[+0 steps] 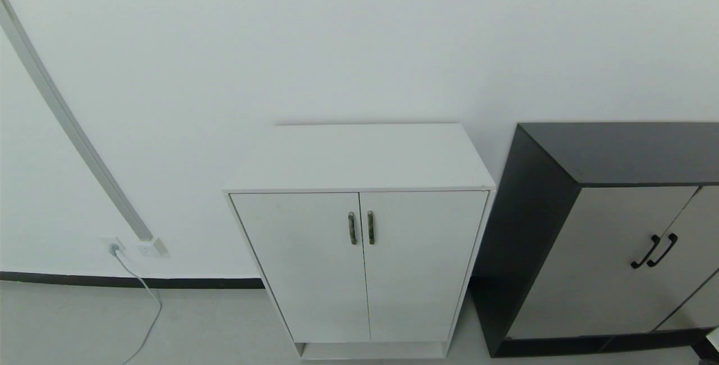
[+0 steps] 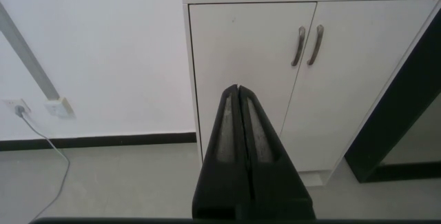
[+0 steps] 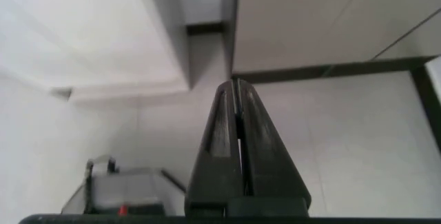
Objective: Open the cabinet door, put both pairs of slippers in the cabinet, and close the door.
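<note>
A white two-door cabinet point(image 1: 359, 264) stands against the wall, both doors shut, with two dark vertical handles point(image 1: 360, 228) side by side at the middle seam. In the left wrist view my left gripper point(image 2: 238, 94) is shut with nothing in it, some way in front of the left door of the white cabinet point(image 2: 303, 72). My right gripper point(image 3: 238, 86) is shut and empty too, held above the floor near the base of the dark cabinet point(image 3: 324, 17).
A dark cabinet point(image 1: 606, 230) with grey doors and black handles stands right beside the white one. At the left, a wall socket with a plugged-in grey cable point(image 1: 140, 286) trails onto the floor. A slanted cable duct point(image 1: 67, 118) runs up the wall.
</note>
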Motion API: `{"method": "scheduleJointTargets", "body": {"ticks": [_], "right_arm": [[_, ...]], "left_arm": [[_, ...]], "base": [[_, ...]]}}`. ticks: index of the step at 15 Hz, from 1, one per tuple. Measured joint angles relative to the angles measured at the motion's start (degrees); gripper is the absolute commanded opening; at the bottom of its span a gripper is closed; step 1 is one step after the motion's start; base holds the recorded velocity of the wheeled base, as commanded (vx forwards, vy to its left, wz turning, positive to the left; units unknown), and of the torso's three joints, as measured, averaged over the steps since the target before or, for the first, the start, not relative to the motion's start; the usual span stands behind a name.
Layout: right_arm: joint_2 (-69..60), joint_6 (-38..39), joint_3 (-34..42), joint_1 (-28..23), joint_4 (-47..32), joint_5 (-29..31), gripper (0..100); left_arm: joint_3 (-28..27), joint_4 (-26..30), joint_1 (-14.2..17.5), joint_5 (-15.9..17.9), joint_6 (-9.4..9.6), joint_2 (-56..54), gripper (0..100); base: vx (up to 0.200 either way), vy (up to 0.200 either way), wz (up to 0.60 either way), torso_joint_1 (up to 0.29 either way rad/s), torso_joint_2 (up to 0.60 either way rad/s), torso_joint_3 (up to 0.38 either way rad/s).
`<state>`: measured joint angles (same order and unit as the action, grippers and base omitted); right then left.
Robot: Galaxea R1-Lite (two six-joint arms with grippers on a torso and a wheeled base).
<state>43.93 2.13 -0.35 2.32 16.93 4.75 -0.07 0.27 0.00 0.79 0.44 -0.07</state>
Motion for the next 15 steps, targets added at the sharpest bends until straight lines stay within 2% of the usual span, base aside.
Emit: {"method": "scheduleJointTargets", "body": {"ticks": [2, 4, 10, 15], "right_arm": [[-6.0, -1.0, 0.1, 0.0, -7.4, -2.3, 0], [-10.1, -1.1, 0.3, 0.1, -10.9, -3.1, 0], [-15.3, -1.2, 0.4, 1.0, -14.1, -3.3, 0], [-19.8, -1.3, 0.3, 4.1, -17.0, -3.9, 0]], "left_arm": [[0.0, 0.0, 0.0, 0.0, 0.00, 0.0, 0], [0.0, 0.0, 0.0, 0.0, 0.00, 0.0, 0], [0.0, 0.0, 0.0, 0.0, 0.00, 0.0, 0], [0.0, 0.0, 0.0, 0.0, 0.00, 0.0, 0]], "base": [[0.000, 0.000, 0.00, 0.000, 0.00, 0.000], [0.000, 0.000, 0.00, 0.000, 0.00, 0.000], [0.000, 0.000, 0.00, 0.000, 0.00, 0.000], [0.000, 0.000, 0.00, 0.000, 0.00, 0.000]]}}
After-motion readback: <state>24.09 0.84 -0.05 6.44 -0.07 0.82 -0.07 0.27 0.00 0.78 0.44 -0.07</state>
